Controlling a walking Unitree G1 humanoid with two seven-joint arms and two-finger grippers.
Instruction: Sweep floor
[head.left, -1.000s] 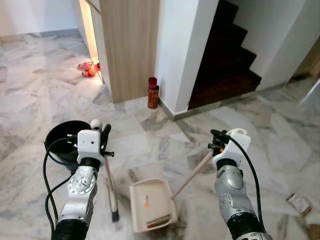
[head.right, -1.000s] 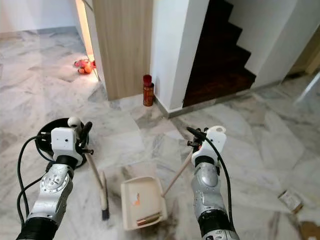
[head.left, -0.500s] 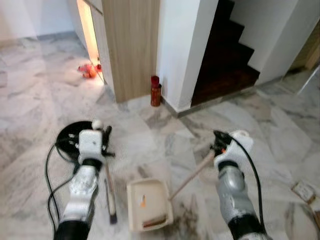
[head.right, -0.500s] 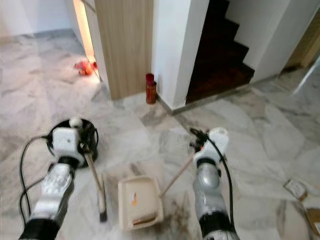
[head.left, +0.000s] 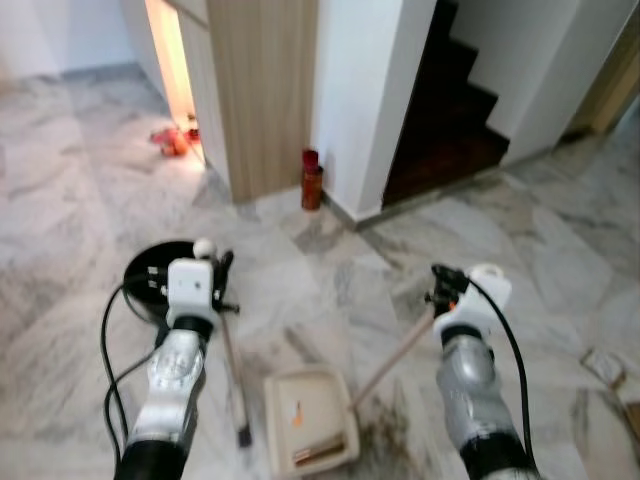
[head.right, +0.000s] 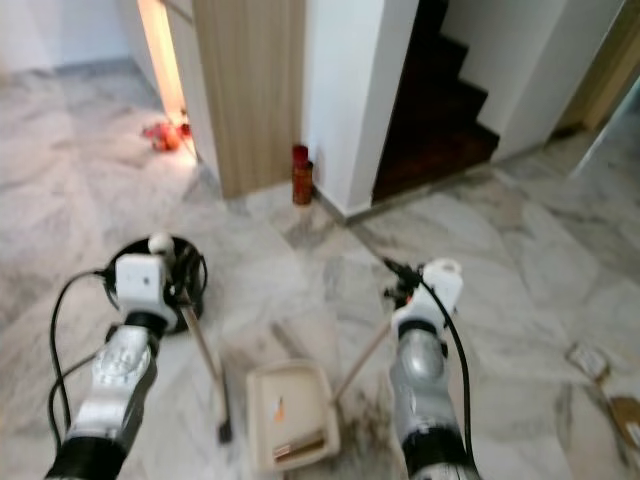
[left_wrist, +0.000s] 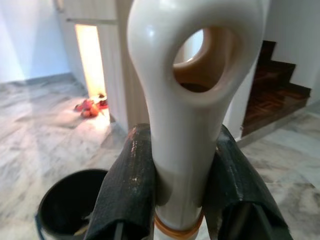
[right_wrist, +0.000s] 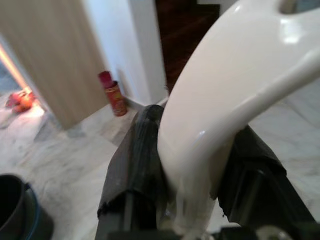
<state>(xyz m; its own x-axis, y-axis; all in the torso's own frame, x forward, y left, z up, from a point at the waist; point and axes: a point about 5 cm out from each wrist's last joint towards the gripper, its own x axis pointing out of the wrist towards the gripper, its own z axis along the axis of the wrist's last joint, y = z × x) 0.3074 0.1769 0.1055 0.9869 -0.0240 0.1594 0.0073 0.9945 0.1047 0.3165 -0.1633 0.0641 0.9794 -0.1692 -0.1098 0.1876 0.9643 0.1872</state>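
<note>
- My left gripper (left_wrist: 182, 200) is pinching the broom (head.left: 232, 375) by its cream handle; the bristle end sits on the marble floor (head.left: 80, 200) just left of the dustpan (head.left: 308, 433).
- My right gripper (right_wrist: 192, 195) is clamped on the dustpan's long handle, running up and right from the pan.
- Risk: the pan already holds a brown scrap and an orange fleck. Tilt it and they could spill back out.
- Risk: the black bin (head.left: 152, 285) stands beyond the dustpan, behind my left arm. A wide broom stroke could knock it.
- Risk: the glossy handles could twist in my fingers.
</note>
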